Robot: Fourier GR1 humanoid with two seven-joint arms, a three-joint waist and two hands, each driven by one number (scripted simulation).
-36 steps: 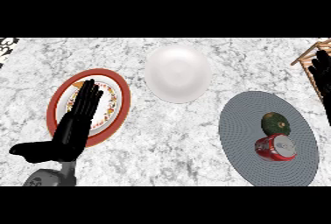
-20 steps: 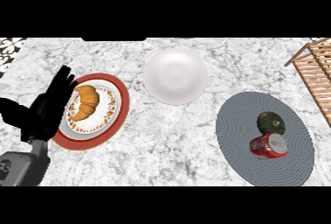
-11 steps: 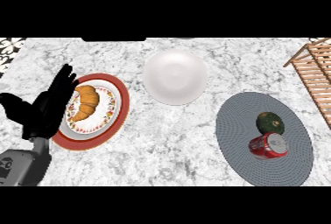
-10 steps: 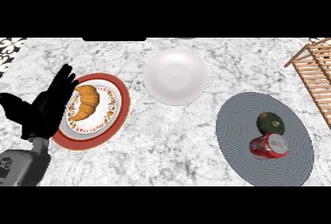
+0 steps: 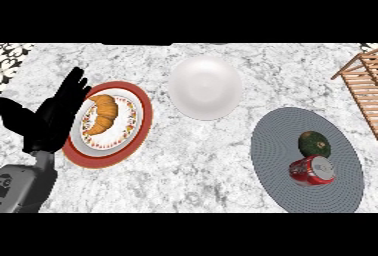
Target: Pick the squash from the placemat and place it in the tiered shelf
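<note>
Dark green squash (image 5: 314, 143) sits on the grey placemat (image 5: 275, 150), a red can (image 5: 312, 171) touching at 6 o'clock, label unreadable. Left hand (image 5: 50, 120) rests released beside the croissant plate (image 5: 141, 120).

Grey-veined white marble counter (image 5: 221, 165)

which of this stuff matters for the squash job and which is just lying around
For the job: squash, grey placemat, wooden tiered shelf.
Lying about: red can, croissant on its plate, white bowl.
</note>
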